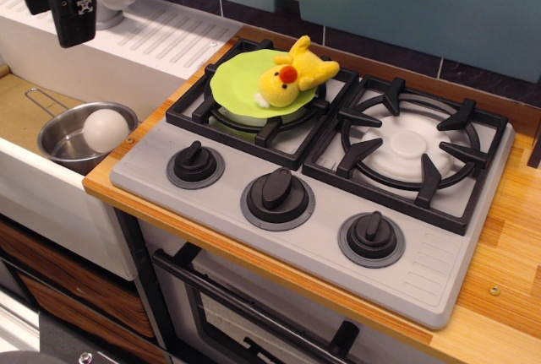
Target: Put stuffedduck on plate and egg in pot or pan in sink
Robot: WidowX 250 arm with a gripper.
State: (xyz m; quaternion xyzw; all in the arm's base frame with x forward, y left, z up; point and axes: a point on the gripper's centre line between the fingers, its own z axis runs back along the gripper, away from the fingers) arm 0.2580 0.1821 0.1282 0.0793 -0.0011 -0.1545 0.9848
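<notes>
Duck point(296, 73) is lying on the plate point(247, 79), upper centre of the frame, on the left burner. Egg point(106, 129) is sitting inside the pot point(59, 140), in the sink point(34, 102) at left. Hand point(72, 16) is hanging at the upper left, holding nothing; finger spread cannot be told. Egg is lying directly below and slightly right of the hand. Both placements are looking complete; no further grasp appears needed.

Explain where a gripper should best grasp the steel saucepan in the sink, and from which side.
Probably the saucepan rim on its near-left side, from above, one finger inside and one outside. The egg fills the right part of the bowl, and the thin wire handle looks too slight for a steady hold.
</notes>
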